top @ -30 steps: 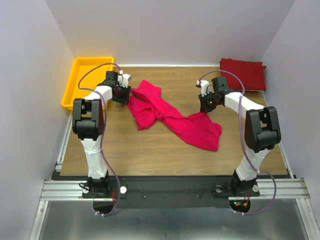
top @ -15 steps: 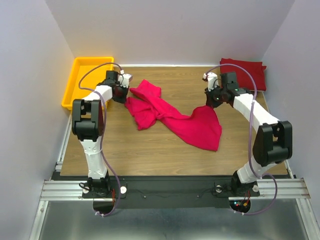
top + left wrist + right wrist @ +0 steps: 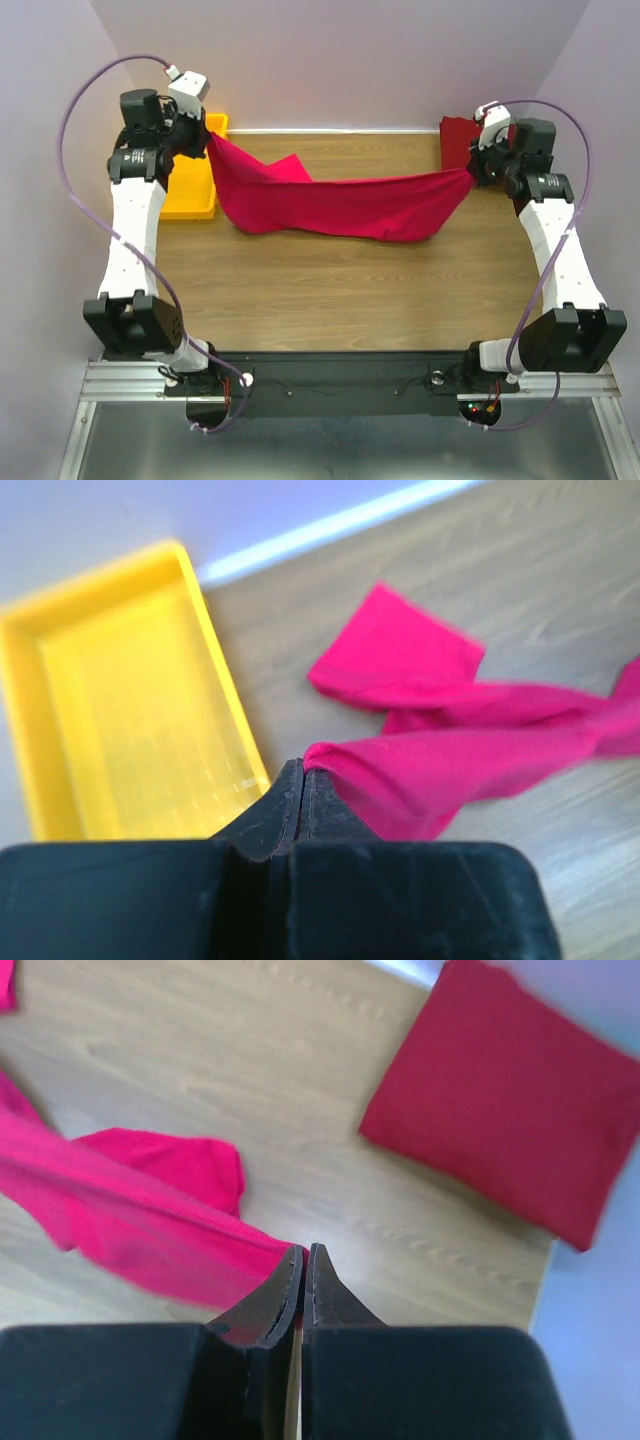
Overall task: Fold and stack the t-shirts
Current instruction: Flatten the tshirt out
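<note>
The magenta-pink t-shirt (image 3: 330, 205) hangs stretched across the table between both raised arms, sagging in the middle. My left gripper (image 3: 207, 138) is shut on its left end, high over the tray; in the left wrist view the cloth (image 3: 470, 765) runs off to the right from my left gripper (image 3: 303, 770). My right gripper (image 3: 472, 170) is shut on the right end; the right wrist view has the pink cloth (image 3: 140, 1220) trailing left from my right gripper (image 3: 304, 1251). The crimson t-shirt (image 3: 455, 130) lies folded at the back right corner, also the crimson t-shirt (image 3: 510, 1100) in the right wrist view.
A yellow plastic tray (image 3: 190, 195) stands at the back left, partly behind the left arm, and shows as the yellow tray (image 3: 120, 700) in the left wrist view. Grey walls close the table on three sides.
Both arms have risen and swung outward, lifting the crumpled pink t-shirt off the table and pulling it taut. The left gripper closed on the cloth during this.
</note>
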